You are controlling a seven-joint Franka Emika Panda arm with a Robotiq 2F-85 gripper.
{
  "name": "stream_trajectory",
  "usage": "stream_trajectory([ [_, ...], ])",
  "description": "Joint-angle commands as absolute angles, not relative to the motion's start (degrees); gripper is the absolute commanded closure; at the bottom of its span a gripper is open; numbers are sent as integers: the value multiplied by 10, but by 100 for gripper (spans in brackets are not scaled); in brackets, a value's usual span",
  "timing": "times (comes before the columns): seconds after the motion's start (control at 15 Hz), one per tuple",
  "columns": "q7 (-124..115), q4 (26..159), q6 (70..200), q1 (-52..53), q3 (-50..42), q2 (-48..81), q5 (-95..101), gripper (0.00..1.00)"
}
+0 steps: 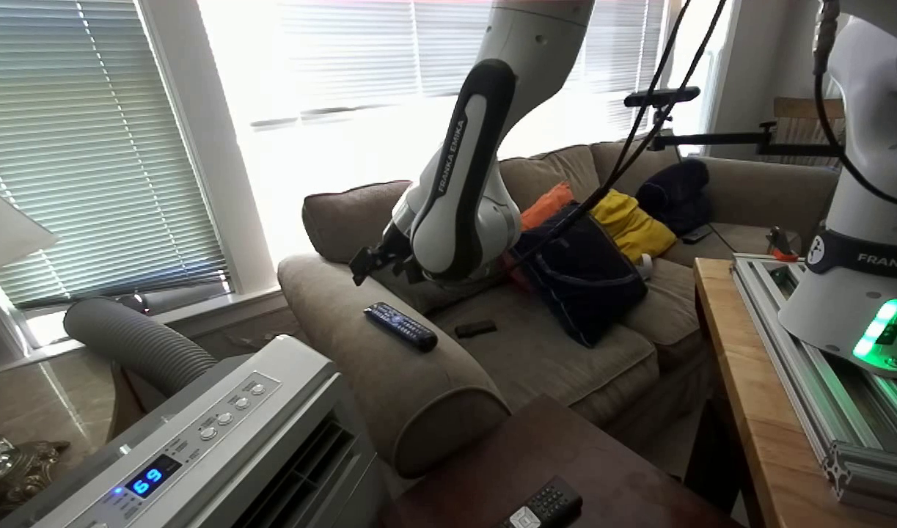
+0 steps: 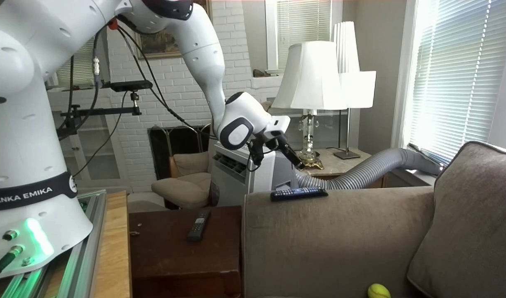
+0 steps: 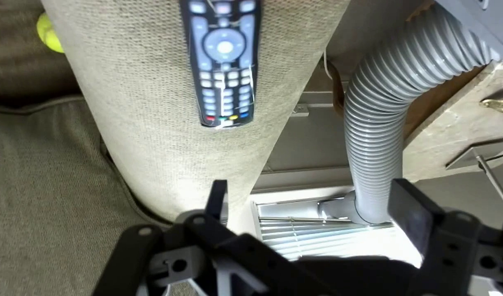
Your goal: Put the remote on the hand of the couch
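My claw (image 3: 309,199) stands wide, holding nothing; the remote (image 1: 400,326) lies flat on the couch's armrest (image 1: 378,367). Should I knock it while backing away, it could slide off that rounded top.

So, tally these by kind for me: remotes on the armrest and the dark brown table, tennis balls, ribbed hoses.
Remotes: 2 (black remote on the armrest, second remote on the dark brown table)
Tennis ball: 1
Ribbed hose: 1
Total: 4
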State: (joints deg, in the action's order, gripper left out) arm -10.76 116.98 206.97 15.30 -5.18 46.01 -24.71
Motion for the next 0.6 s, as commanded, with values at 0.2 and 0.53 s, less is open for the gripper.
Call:
stream_trajectory([
  [0.2,-42,1307,1978,102,9,308,-115,0],
  [0.53,-23,1358,1841,-15,118,216,-5,0],
])
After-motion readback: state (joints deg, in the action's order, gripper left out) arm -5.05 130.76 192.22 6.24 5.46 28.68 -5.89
